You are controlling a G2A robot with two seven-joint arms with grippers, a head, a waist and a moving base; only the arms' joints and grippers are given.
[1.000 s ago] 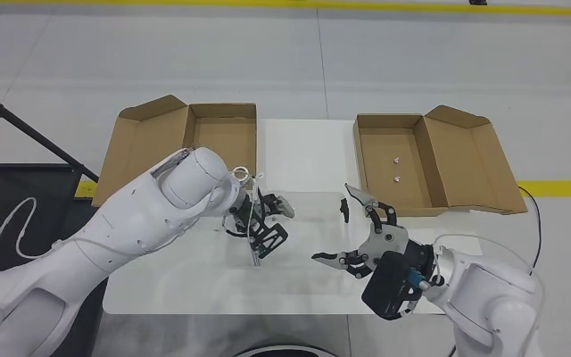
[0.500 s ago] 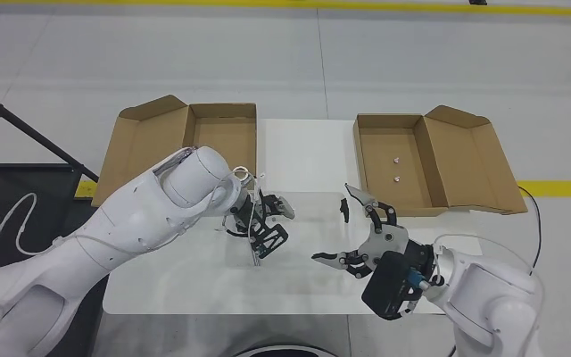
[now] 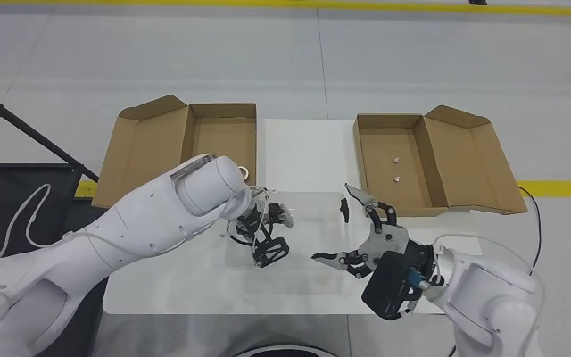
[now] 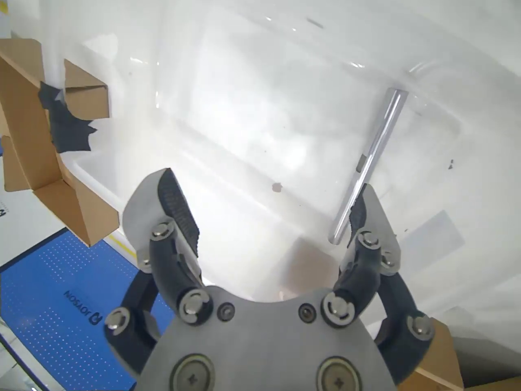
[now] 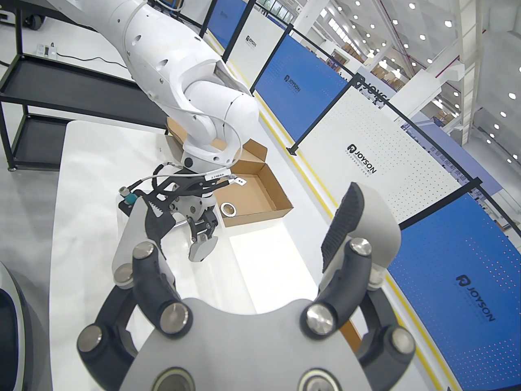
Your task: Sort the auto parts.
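A thin metal rod lies inside the clear plastic tray, below my left gripper. That gripper is open, low over the tray's left part, with its pads wide apart. My right gripper hangs open over the tray's right side, empty. A piece of black tape is stuck to the tray's right edge. Two tiny parts lie in the right cardboard box. A metal ring lies in the left cardboard box.
Both boxes stand open at the back of the white table, their lids folded outward. A bare strip of table runs between them. The left arm's bulk covers the table's left front.
The left arm has shifted a little to the right and its wrist has turned over the tray. The right arm has not moved.
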